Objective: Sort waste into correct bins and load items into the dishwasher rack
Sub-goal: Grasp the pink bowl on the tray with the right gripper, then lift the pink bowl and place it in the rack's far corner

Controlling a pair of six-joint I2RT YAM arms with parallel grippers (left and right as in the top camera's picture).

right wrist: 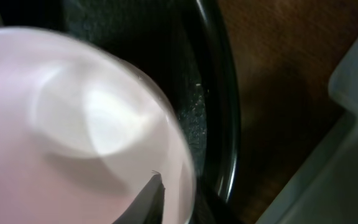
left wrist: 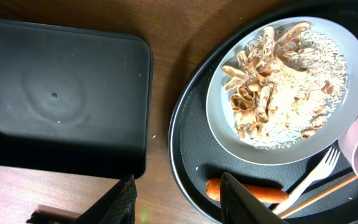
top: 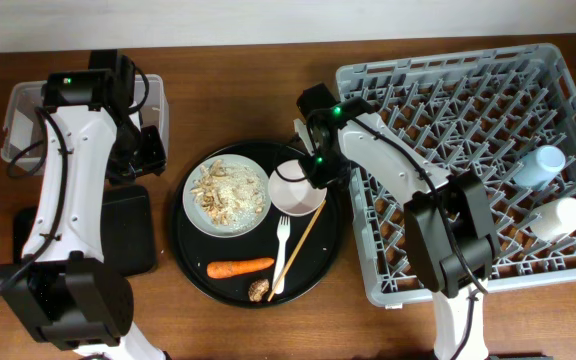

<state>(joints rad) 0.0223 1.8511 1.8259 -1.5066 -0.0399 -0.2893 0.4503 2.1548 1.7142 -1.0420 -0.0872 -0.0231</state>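
The pale pink bowl (top: 290,190) sits on the round black tray, right of the grey-white plate (top: 230,195) of rice scraps. My right gripper (top: 314,168) is closing on the bowl's far-right rim (right wrist: 73,124), with one finger (right wrist: 157,199) inside the wall. My left gripper (left wrist: 185,205) is open and empty above bare wood, between the flat black tray (left wrist: 61,93) and the carrot (left wrist: 253,193). The fork (top: 282,250), chopsticks (top: 303,240) and brown lump (top: 258,290) lie on the round tray. The blue cup (top: 540,165) and white cup (top: 558,215) stand in the rack (top: 448,110). Wrapper and tissue are out of view.
The clear tub (top: 16,125) stands at the far left, partly under my left arm, with the flat black tray (top: 128,235) in front of it. The round black tray (top: 193,255) lies between them and the rack. The rack's left wall is close to my right gripper.
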